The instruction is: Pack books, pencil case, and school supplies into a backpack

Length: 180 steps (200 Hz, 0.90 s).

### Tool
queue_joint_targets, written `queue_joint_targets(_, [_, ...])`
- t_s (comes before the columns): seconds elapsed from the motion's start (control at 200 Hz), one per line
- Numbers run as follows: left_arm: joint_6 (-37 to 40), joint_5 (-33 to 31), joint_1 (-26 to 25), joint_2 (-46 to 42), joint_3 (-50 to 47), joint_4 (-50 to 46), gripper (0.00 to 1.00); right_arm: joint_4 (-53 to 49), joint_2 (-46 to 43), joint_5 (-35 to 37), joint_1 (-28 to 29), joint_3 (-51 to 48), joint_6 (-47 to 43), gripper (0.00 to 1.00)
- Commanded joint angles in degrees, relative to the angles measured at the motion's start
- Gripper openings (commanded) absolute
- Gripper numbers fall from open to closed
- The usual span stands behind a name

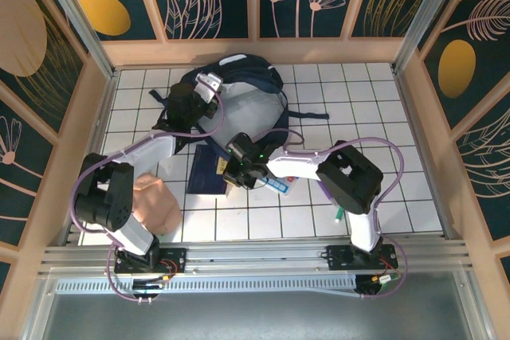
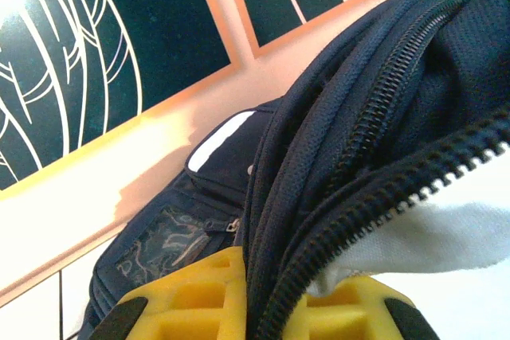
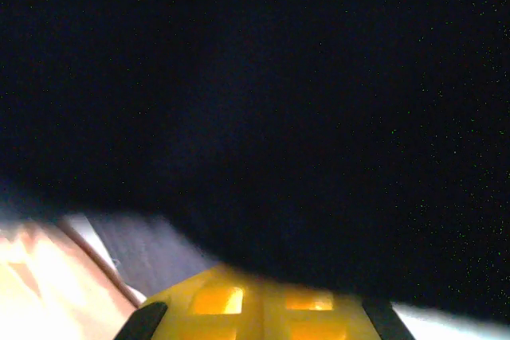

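The backpack (image 1: 251, 89) is seen lying at the far side of the white tiled tabletop (image 1: 358, 109), near the back wall. The left pincer (image 2: 275, 300) is closed on the backpack: in the left wrist view a zipper (image 2: 382, 93) edge of dark fabric is pinched between its yellow fingers (image 2: 191, 292), and pale lining is seen just beside it.

The book (image 1: 209, 171) is laid flat on the tabletop in front of the backpack, with its yellow label upward. The right pincer (image 3: 263, 300) is closed at the right edge of the book. A dark surface is seen very close before it in the right wrist view, but it cannot be told if the book is really gripped.

The green pen (image 1: 339, 212) is found near the right arm, well apart from the backpack. A peach-coloured soft thing (image 1: 155, 201) is placed beside the left arm.
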Motion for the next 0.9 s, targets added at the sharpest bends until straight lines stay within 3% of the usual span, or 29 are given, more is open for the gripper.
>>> queue_joint_targets(0.0, [-1.7,-3.6,1.0,1.8,3.7,4.3,0.00,-11.3,-5.0,-5.2,2.0,-4.7,-10.4,0.00])
queue_joint_targets(0.175, [-4.9,-5.3,1.8,2.8,2.3,7.6,0.00,-17.8,-13.0,0.9,3.9,-8.8,-15.5,0.00])
queue_joint_targets(0.225, [-6.4,-5.8,2.0,2.8,2.0,7.4,0.05,-17.9,-15.2,2.4,4.5,-10.1,-16.6,0.00])
queue_joint_targets(0.285, [-8.4,-6.4,2.1,2.4,2.2,5.0,0.23,-17.6,-17.0,3.4,4.5,-11.7,-17.2,0.00])
queue_joint_targets(0.355, [-11.4,-4.5,2.1,0.5,2.6,-1.2,0.64,-15.9,-17.7,3.0,4.5,-13.0,-18.8,0.00])
queue_joint_targets(0.395, [-14.0,-2.8,2.1,-1.7,2.5,-5.7,0.73,-15.8,-17.6,3.0,4.5,-12.9,-19.7,0.00])
queue_joint_targets(0.49, [-23.0,1.2,2.1,-10.8,-0.5,-15.8,0.77,-15.9,-17.3,2.6,4.5,-12.4,-22.3,0.00])
queue_joint_targets(0.55, [-31.1,3.5,2.1,-18.0,-4.9,-21.4,0.77,-15.9,-17.5,2.1,4.5,-12.4,-23.7,0.06])
queue_joint_targets(0.606, [-38.1,8.9,2.1,-24.9,-9.2,-26.0,0.77,-15.7,-17.8,1.1,4.4,-12.7,-24.8,0.12])
queue_joint_targets(0.631, [-41.6,11.4,2.1,-28.0,-11.4,-28.4,0.83,-15.6,-18.0,0.4,4.3,-13.0,-25.3,0.15])
queue_joint_targets(0.726, [-56.4,22.3,1.8,-38.0,-19.4,-36.9,0.87,-16.0,-18.8,-0.4,3.9,-13.8,-27.5,0.27])
queue_joint_targets(0.756, [-59.9,25.1,1.4,-40.5,-22.0,-38.7,0.93,-16.0,-19.0,-0.7,3.5,-14.0,-28.2,0.30])
queue_joint_targets(0.831, [-67.7,26.7,-1.6,-45.9,-26.9,-44.4,0.93,-15.3,-19.3,-2.7,2.4,-15.0,-29.4,0.33])
queue_joint_targets(0.896, [-70.5,23.9,-4.8,-49.7,-29.0,-48.9,0.92,-13.7,-19.4,-4.9,1.4,-16.0,-30.4,0.36])
